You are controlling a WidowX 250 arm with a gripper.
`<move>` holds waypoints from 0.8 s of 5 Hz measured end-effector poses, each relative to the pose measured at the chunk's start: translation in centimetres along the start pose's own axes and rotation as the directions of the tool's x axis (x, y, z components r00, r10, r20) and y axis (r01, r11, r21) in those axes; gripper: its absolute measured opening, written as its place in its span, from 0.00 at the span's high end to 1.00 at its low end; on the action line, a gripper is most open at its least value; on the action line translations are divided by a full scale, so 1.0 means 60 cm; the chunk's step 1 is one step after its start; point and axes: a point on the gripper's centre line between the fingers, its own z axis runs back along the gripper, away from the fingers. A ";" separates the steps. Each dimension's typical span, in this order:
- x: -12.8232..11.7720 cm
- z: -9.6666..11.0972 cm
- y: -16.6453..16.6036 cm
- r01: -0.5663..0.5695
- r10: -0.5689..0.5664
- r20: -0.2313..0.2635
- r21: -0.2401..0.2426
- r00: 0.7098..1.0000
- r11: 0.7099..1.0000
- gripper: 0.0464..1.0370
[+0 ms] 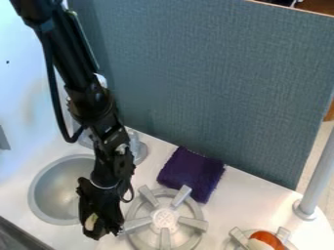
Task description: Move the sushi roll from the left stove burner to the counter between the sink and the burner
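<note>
The black gripper [102, 226] hangs low between the sink and the burner, over the counter by the sink's right rim. A small pale yellowish thing [91, 221] shows against the gripper's left side; whether it is held cannot be made out. Just right of the gripper is a grey burner [164, 219] with raised spokes. Behind that burner a dark purple cloth [191, 173] lies on the counter, close to the grey-blue panel. The arm covers part of the round grey sink [37, 195].
An orange and white object [267, 240] sits on a second burner at the bottom right edge. A grey post [304, 209] stands at the counter's right side. Behind the counter rises the grey-blue panel [221, 88]. A grey faucet [139, 148] is beside the arm.
</note>
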 end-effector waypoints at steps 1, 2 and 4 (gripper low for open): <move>0.017 -0.021 -0.004 0.025 -0.024 0.004 -0.023 1.000 0.999 0.50; 0.026 -0.030 -0.005 0.036 -0.036 0.006 -0.039 0.999 0.999 0.50; 0.012 -0.048 0.009 -0.051 0.048 -0.031 -0.101 0.998 0.994 0.14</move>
